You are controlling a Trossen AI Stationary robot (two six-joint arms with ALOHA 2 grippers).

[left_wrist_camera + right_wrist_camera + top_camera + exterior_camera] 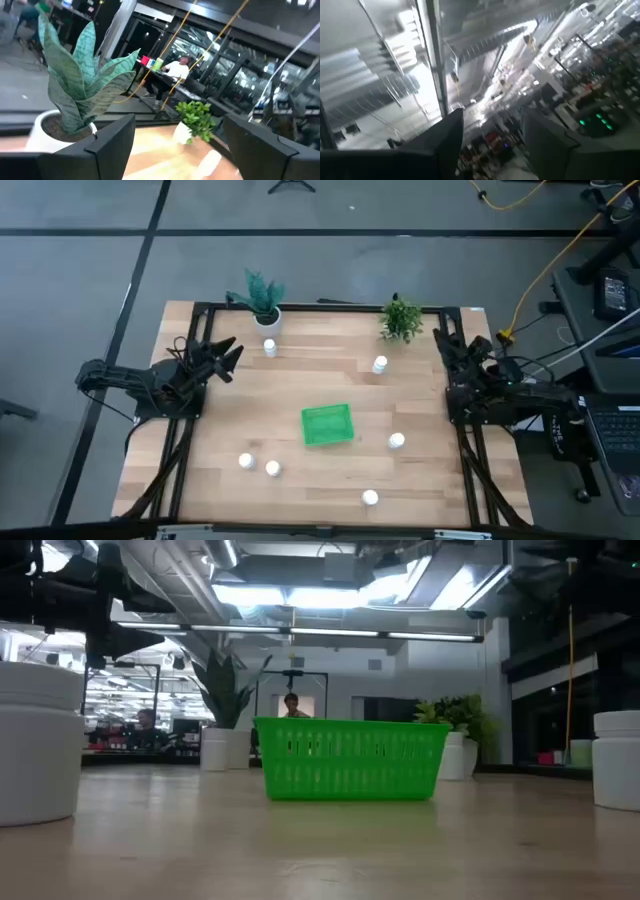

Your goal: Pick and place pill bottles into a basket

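The green basket [326, 425] stands on the table's middle and also shows in the low view [350, 760]. Several white pill bottles stand upright on their bases around it: far left [270, 347], far right [380, 364], right of the basket [397, 441], two near left [246, 462] [272, 469], and one at the near edge [370, 498]. My left gripper [232, 352] hovers open over the table's left side, near the far-left bottle; its fingers stand apart and empty in the left wrist view [180, 150]. My right gripper [445, 340] is raised at the far right, open and empty [492, 145].
A spiky plant in a white pot [262, 305] and a bushy plant [401, 318] stand at the table's far edge. Black frame rails [190, 430] run along both sides. In the low view, large bottles loom at left [35, 745] and right [617, 760]. A person sits in the room beyond [175, 70].
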